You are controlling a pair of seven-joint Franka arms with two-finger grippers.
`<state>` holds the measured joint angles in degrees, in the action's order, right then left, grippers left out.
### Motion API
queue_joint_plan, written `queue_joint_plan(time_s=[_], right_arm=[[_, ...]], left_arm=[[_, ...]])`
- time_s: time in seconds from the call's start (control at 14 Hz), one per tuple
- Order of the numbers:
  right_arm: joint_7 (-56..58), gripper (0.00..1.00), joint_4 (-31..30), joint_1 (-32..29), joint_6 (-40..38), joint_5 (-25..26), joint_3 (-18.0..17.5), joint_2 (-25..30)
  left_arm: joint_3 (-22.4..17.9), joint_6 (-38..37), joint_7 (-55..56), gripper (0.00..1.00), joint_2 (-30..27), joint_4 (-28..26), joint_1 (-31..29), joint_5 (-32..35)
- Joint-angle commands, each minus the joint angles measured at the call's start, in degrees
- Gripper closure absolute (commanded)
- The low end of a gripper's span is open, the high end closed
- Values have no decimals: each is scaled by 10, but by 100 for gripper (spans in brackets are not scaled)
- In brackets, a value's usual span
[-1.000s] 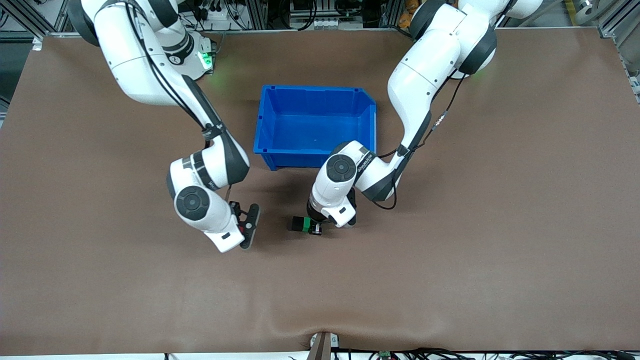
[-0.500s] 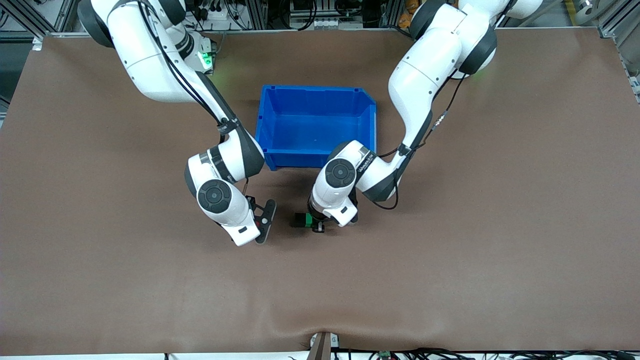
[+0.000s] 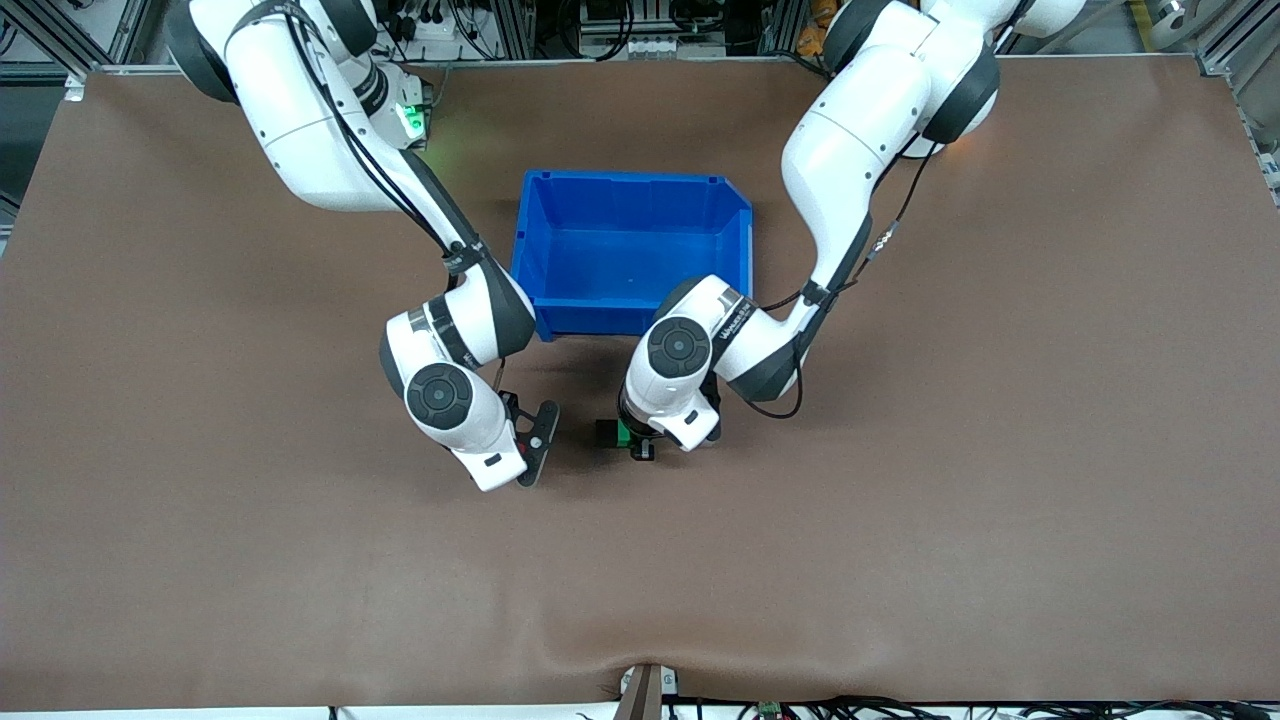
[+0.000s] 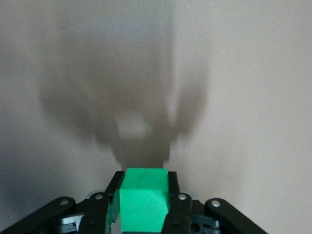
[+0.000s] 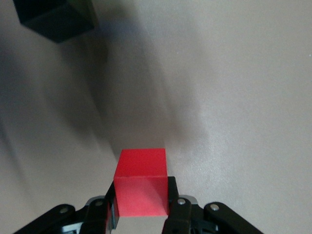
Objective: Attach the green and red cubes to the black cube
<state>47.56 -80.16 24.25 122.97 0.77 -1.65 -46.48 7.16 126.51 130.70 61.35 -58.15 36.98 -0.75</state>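
While I am watching from my station, the left gripper (image 4: 144, 214) is hanging just above the table (image 3: 900, 500), near the blue bin's (image 3: 630, 245) front wall, its fingers clamping the green cube (image 4: 142, 200), with the black cube (image 3: 606, 433) touching that cube. Toward the right arm's end, the right gripper (image 5: 141, 209) is hanging low over the table, pinching the red cube (image 5: 141, 181), apart from the black one.

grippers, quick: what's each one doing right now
Left gripper: jaws shut on the green cube, over the table.
Right gripper: jaws shut on the red cube, over the table, near the black cube.
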Motion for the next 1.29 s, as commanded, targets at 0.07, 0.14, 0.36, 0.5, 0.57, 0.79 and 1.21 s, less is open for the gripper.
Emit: queue_joint_plan(time_s=[0.07, 0.14, 0.36, 0.5, 0.57, 0.79, 1.21], right_arm=[[-8, 100, 16, 13, 1, -25, 2, -13], [-8, 100, 16, 13, 6, -28, 2, -14], [-7, 100, 16, 11, 8, -29, 2, -16], [-8, 100, 16, 11, 8, -30, 2, -16], [-9, 100, 16, 12, 7, -30, 2, -16], [-8, 100, 16, 18, 7, -41, 2, -16], [-44, 100, 15, 61, 10, -42, 2, -17]], left_arm=[[-8, 11, 10, 88, 0, 1, 17, -9], [-8, 11, 10, 63, 0, 1, 17, -9], [-11, 11, -4, 0, -1, -1, 20, 0], [-10, 8, -5, 0, -11, -1, 19, 1], [-11, 5, -5, 0, -24, -1, 16, 1], [-11, -7, -14, 0, -63, -7, -2, 8], [-6, -157, -122, 0, -176, -11, -45, 10]])
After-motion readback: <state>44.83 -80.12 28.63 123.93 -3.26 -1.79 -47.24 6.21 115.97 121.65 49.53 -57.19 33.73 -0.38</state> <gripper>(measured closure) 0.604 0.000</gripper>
